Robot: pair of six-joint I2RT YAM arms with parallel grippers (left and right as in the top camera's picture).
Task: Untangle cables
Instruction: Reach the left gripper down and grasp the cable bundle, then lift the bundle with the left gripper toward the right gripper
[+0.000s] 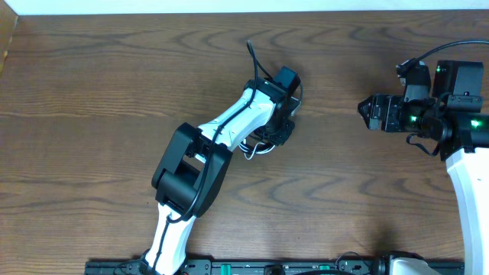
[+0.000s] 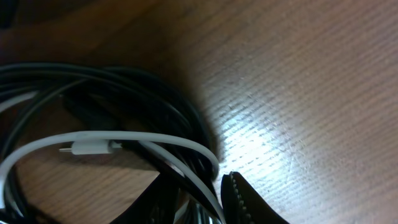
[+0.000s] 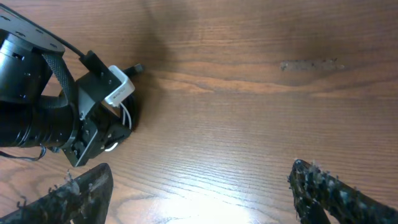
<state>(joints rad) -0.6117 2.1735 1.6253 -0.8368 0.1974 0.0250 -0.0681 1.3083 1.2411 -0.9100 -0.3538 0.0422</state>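
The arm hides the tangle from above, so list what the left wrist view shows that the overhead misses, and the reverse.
Left wrist only: the thin white cable's plug end among loops of thin black cable. Overhead only: the right claw, well apart from the tangle. Both: the brown wooden table and the left claw at the cables.

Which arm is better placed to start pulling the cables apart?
Left. The left gripper sits at the tangled black cable and white cable, the white one between its fingers. The right gripper is open, well away from them.

Dim, blurry L-wrist cam; glare on tabletop (image 2: 249, 146)
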